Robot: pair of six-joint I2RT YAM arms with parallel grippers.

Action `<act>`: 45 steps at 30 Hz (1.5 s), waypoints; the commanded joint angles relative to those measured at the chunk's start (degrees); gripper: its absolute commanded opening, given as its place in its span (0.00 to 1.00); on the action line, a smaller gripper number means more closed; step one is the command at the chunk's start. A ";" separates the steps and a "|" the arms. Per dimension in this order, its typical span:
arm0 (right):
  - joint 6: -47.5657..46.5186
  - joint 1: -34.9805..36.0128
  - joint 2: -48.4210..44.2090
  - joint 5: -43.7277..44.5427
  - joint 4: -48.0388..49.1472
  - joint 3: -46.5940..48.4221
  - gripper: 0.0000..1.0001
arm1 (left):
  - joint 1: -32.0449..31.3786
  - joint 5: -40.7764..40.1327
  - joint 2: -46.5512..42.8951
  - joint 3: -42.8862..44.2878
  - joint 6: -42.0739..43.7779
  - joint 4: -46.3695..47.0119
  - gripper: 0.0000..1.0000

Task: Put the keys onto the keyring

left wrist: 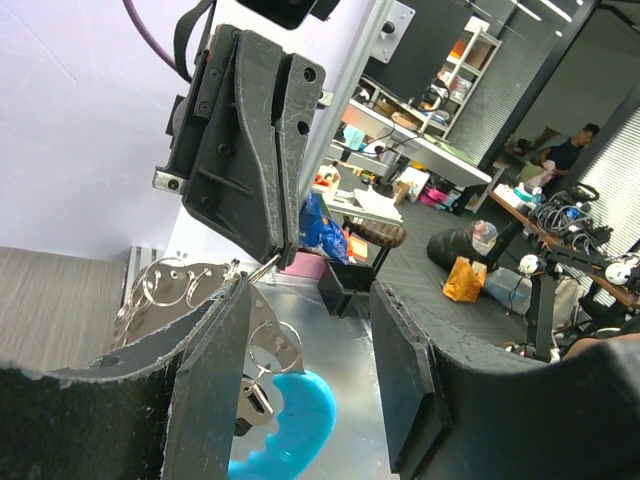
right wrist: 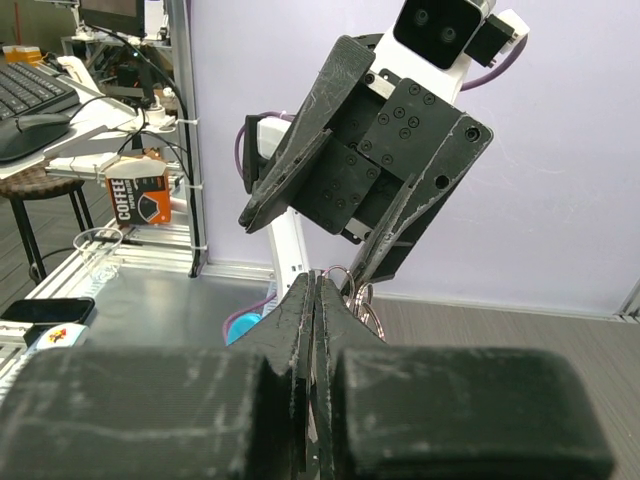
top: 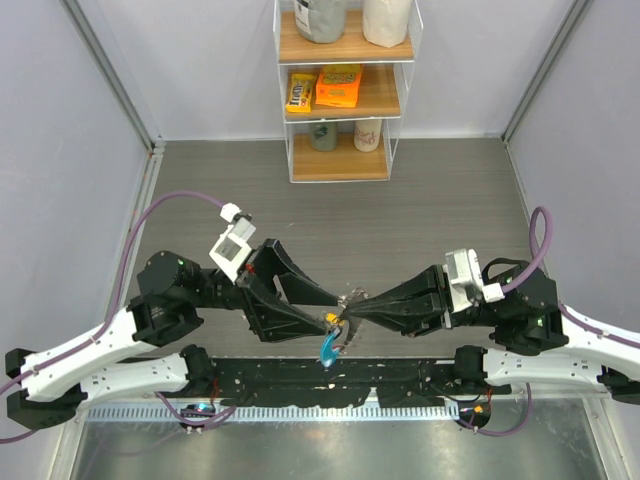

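While aloft, keyring (top: 344, 318) vertical, tag (top: 328, 348) downward.

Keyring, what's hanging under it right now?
A blue tag hangs below the keyring, with a small yellow piece at its top. The right gripper covers part of the ring, so any other keys there cannot be seen.
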 commanded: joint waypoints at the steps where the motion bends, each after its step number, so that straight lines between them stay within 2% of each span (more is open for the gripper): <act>1: 0.71 -0.02 -0.26 -1.19 4.83 2.99 0.06 | -0.05 -0.15 -0.39 2.06 1.75 0.76 0.56; 24: 2.73 -0.02 1.40 -1.45 8.16 2.46 0.06 | -0.05 0.20 0.40 2.24 2.11 2.43 0.56; 28: 2.82 -0.02 1.67 -0.40 9.04 2.46 0.06 | -0.05 1.25 1.02 2.15 1.49 3.48 0.49; 33: 2.91 -0.02 1.93 -0.13 9.84 2.63 0.06 | -0.14 1.52 1.28 2.15 1.49 3.49 0.45; 38: 2.90 -0.02 2.11 0.04 10.01 2.55 0.06 | -0.05 1.87 1.28 2.15 1.49 3.66 0.32; 45: 3.08 -0.02 2.55 0.13 9.66 2.72 0.05 | -0.05 2.14 1.54 2.59 1.32 4.01 0.21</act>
